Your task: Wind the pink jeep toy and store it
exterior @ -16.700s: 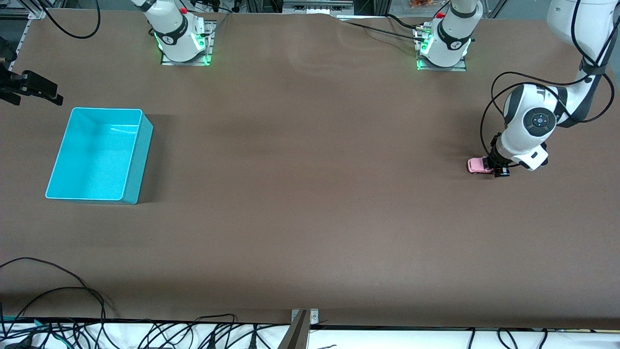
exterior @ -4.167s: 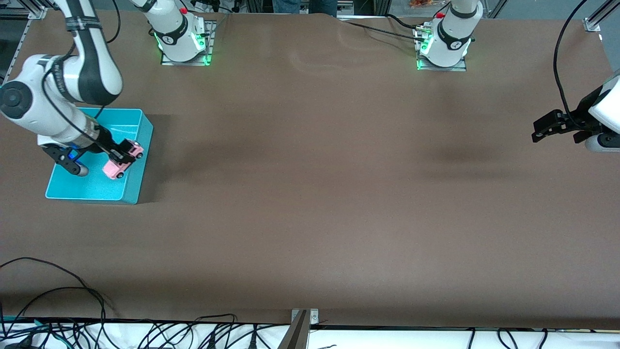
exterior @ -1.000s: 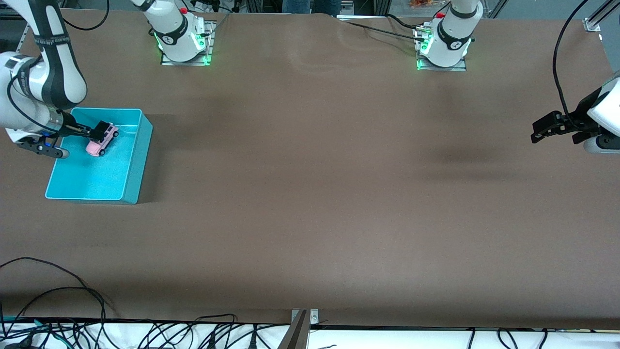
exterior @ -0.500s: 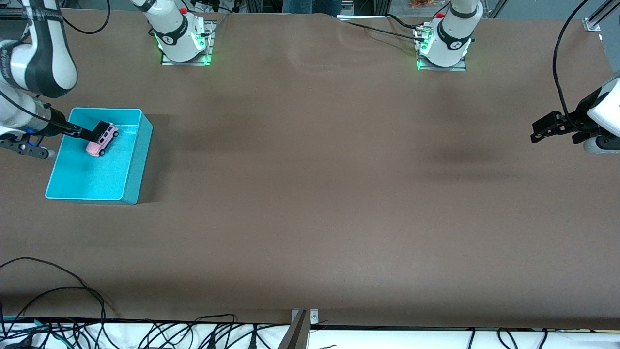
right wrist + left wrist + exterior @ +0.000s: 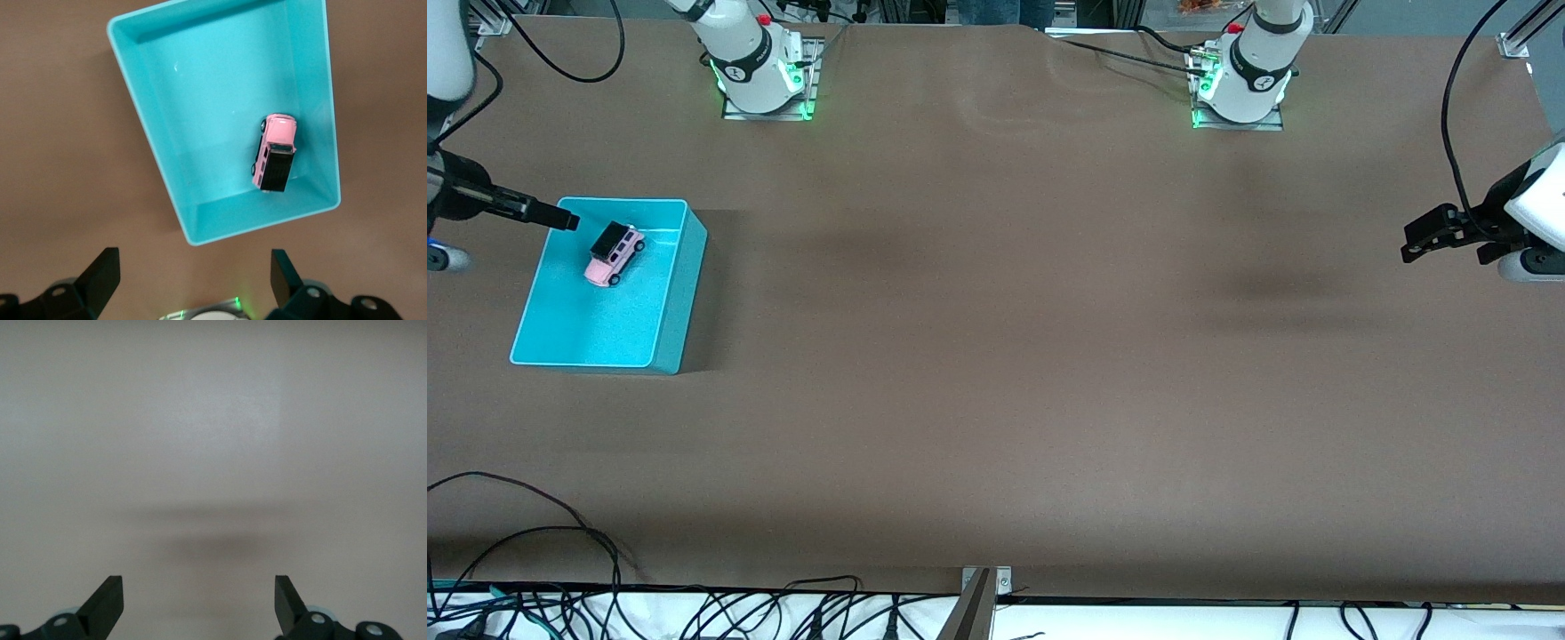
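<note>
pink jeep toy [image 5: 615, 254] sits in the turquoise bin [image 5: 667, 338]; both end effectors spread apart, empty.

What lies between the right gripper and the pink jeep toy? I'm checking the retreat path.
Only the turquoise bin's rim and bare floor, in both front and right wrist views; right gripper is open, pink jeep toy rests inside.
</note>
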Controlling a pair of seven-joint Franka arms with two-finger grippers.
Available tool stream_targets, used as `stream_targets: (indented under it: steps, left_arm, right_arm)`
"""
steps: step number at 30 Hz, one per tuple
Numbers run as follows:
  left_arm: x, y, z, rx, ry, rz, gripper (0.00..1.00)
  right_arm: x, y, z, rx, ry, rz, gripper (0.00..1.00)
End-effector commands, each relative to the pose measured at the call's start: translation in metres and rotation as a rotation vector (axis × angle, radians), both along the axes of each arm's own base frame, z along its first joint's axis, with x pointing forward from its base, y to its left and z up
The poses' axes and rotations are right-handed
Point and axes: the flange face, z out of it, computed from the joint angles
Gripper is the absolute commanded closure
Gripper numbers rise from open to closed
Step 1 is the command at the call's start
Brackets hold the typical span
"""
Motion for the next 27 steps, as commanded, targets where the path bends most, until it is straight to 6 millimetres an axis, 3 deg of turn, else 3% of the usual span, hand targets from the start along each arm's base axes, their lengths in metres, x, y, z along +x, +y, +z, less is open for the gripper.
stream_targets:
  steps: [1,4,11,27]
  left_arm:
    - [-0.003,0.002,0.001,-0.016,-0.002,-0.011,0.0]
    - [-0.003,0.002,0.001,-0.016,-0.002,-0.011,0.0]
    - [-0.003,0.002,0.001,-0.015,-0.001,-0.011,0.0]
    - [-0.003,0.002,0.001,-0.016,-0.002,-0.011,0.0]
  right_arm:
    - [0.009,0.022,0.043,0.06,-0.045,0.012,0.0]
    - [0.012,0.047,0.059,0.064,-0.069,0.055,0.0]
    - [0.012,0.091,0.064,0.054,-0.082,0.081,0.0]
    - [0.013,0.087,0.07,0.03,-0.118,0.108,0.0]
